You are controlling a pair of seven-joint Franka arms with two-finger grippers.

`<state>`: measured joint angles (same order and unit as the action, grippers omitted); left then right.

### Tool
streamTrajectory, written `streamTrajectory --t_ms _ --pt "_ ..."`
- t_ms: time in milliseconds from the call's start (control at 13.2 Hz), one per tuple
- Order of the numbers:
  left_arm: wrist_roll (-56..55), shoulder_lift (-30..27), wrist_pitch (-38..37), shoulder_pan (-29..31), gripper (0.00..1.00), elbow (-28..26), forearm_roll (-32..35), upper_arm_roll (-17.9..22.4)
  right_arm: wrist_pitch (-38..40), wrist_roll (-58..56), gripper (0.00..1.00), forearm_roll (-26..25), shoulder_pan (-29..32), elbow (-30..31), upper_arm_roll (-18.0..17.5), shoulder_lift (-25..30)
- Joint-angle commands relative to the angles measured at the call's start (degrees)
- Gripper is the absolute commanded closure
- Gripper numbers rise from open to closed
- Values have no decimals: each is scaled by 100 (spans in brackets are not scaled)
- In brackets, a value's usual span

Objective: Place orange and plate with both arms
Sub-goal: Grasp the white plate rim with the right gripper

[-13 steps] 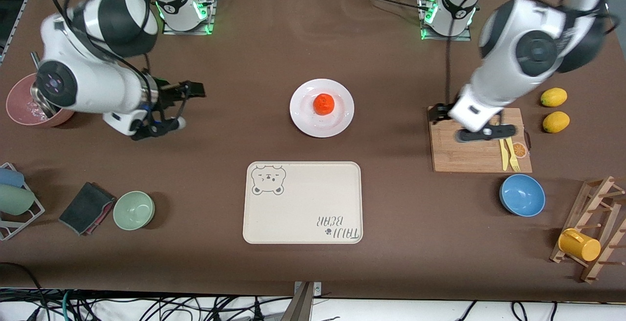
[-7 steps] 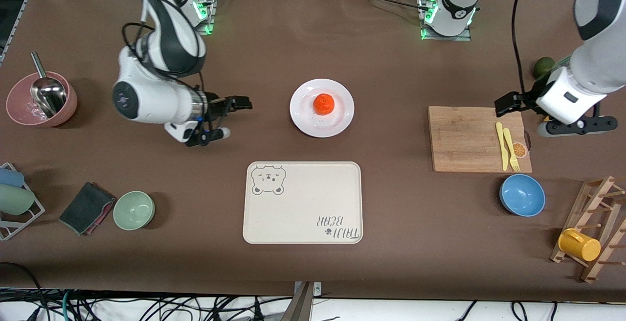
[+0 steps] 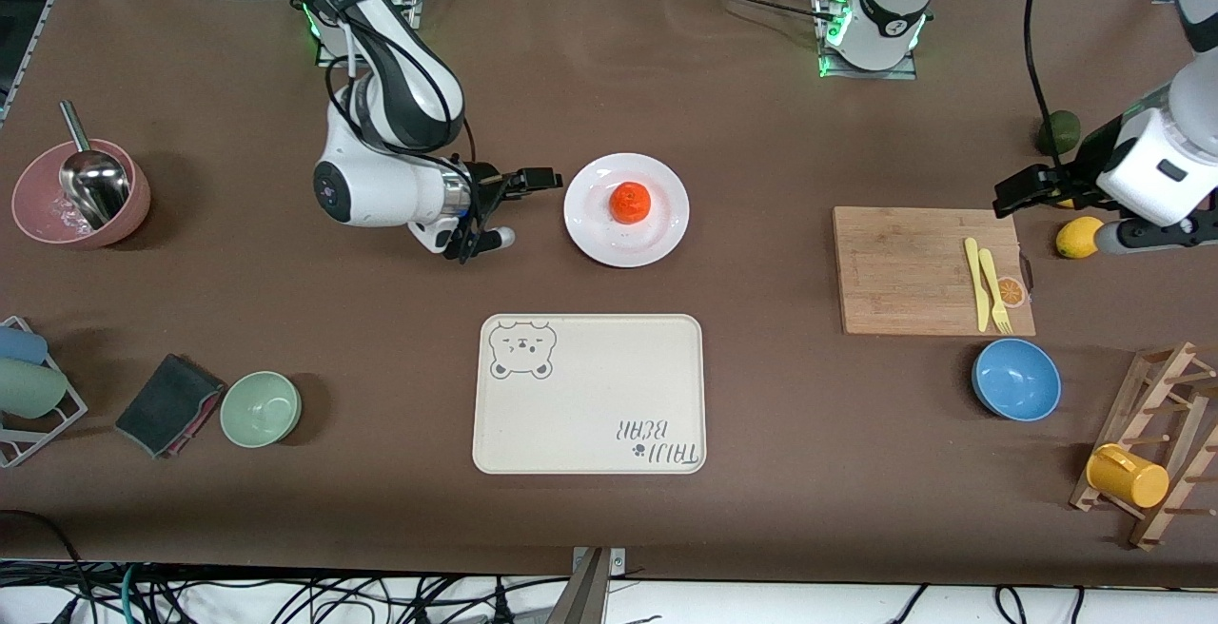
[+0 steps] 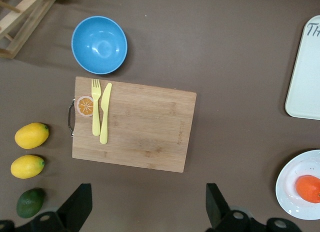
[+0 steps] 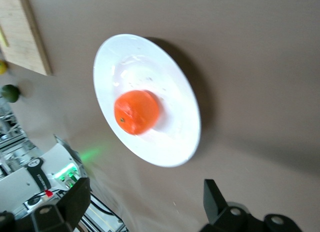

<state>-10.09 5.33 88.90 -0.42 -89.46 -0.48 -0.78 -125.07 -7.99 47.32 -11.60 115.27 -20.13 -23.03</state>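
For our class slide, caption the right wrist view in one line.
Open right gripper near the orange sitting on the plate.

You have a round white glossy plate (image 3: 626, 210), ceramic-looking, carrying a small dimpled orange (image 3: 629, 202). The brown table covering (image 3: 761, 434) looks matt. The rectangular wooden cutting board (image 3: 913, 272) shows bamboo grain. The 2 yellow utensils (image 3: 988, 283) appear smooth plastic.
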Motion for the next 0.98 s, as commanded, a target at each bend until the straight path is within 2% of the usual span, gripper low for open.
streamTrajectory --t_ms 0,76,303,454,605,832,908 --pt "113 -76 -206 -334 0 78 -163 498 -534 -1147 0 636 44 -66 -193 -586" --pt "69 -76 -215 -336 0 86 -163 482 -631 -1465 0 891 44 -119 -193 -745" --pt "51 -67 -206 -336 0 104 -120 482 -676 -2029 0 1138 44 -260 -193 -1132" --pt "51 -76 -206 -336 0 104 -111 473 -650 -2800 1 1690 44 -269 -193 -1344" --pt "51 -85 -206 -327 0 122 -102 473 -615 -3330 1 2000 44 -269 -202 -1590" --pt "95 -41 -215 -327 0 306 -67 482 -615 -3402 11 2018 44 -303 -202 -1643" --pt "95 -58 -215 -327 0 315 -67 473 -615 -3402 20 2027 35 -321 -202 -1652"
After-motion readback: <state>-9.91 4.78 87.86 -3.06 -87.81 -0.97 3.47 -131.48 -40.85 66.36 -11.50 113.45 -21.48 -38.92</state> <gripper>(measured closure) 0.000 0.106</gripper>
